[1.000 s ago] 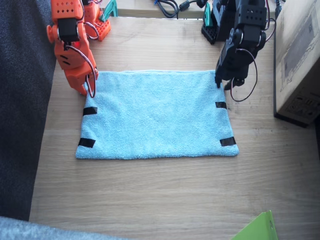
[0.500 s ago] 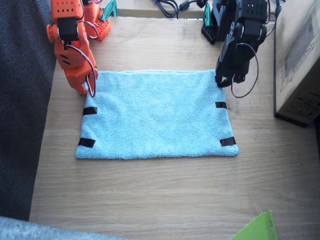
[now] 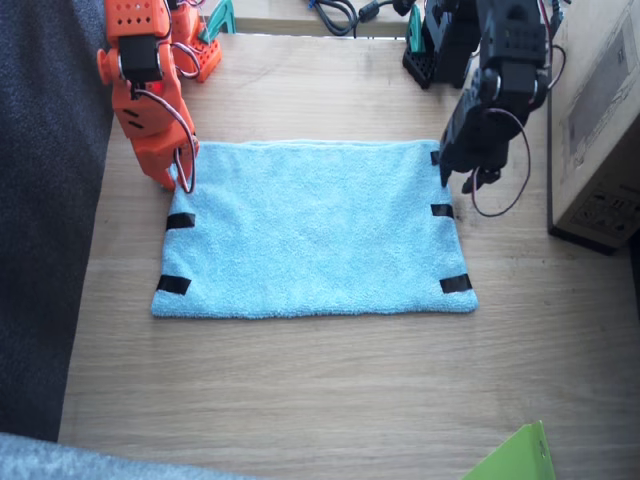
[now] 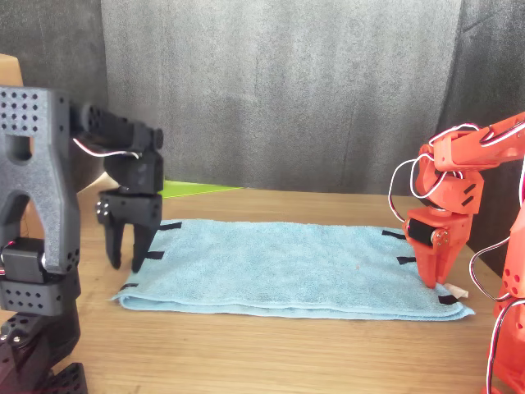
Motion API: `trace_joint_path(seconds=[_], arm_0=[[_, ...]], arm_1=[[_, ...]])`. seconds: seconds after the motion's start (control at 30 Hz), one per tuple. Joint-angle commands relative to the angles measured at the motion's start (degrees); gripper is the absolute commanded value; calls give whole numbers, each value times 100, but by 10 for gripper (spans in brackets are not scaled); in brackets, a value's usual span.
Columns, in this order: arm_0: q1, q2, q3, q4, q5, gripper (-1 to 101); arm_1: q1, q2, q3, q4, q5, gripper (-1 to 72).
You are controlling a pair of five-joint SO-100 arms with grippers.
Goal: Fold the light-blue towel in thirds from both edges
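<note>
The light-blue towel lies flat, folded over in two layers, on the wooden counter between the two arms, long sides running left to right in the fixed view. Black tape strips mark both short edges; three show on the orange arm's side, three on the black arm's side.

The right gripper, orange, stands at the towel's far corner on its side, tip down at the cloth. In the front view it reaches the towel surface next to a small white tag. Its fingers look pressed together, but can't tell whether they pinch any cloth.

The left gripper, black, hovers over the opposite far corner, just beside the short edge. In the front view its fingers are spread apart, pointing down, tips above the towel and not touching it.

A cardboard box sits on the counter beyond the black arm. A lime-green sheet corner pokes in at the near edge. Dark fabric hangs behind the counter in the front view.
</note>
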Motion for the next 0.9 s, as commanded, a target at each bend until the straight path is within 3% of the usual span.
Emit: trace_joint_path(seconds=[0.0,0.47,0.57,0.67,0.87], arm_0=[[62,105,-404,220,62,193],[18,-413,-35,-149,0,166],[62,-457,9,-202,26,123],[62,-466,-9,-211,35,-1],[26,-264,123,-281,-9,-2]], arm_1=[[114,-141,185,-53,79,1],[114,-149,185,-53,53,1],[114,-149,185,-53,53,1],[114,-149,185,-44,62,1],[114,-97,185,0,70,1]])
